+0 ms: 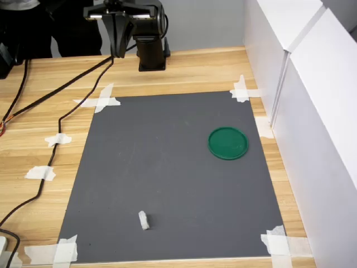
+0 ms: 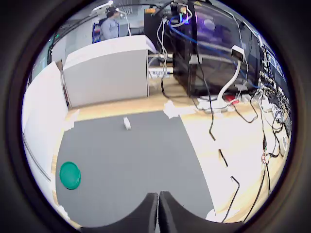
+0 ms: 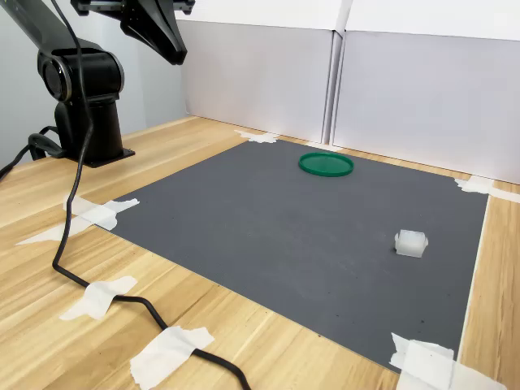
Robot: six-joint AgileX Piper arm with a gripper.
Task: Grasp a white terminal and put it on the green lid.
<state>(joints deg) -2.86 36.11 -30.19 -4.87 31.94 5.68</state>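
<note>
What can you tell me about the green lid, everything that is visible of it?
The green lid is a flat, round, dark-green disc with a low raised rim; it looks like plastic. It lies flat on the grey mat, toward the first exterior view's right, near the white wall panels. Nothing rests on it. The white terminal lies well apart, and the end effector hangs far from it.

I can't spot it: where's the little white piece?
The white terminal lies on the gray mat near its front edge in the first exterior view, far from the green lid.

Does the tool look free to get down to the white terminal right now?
Probably yes: the white terminal lies alone on the gray mat, away from the green lid; the tool, raised, looks shut.
</note>
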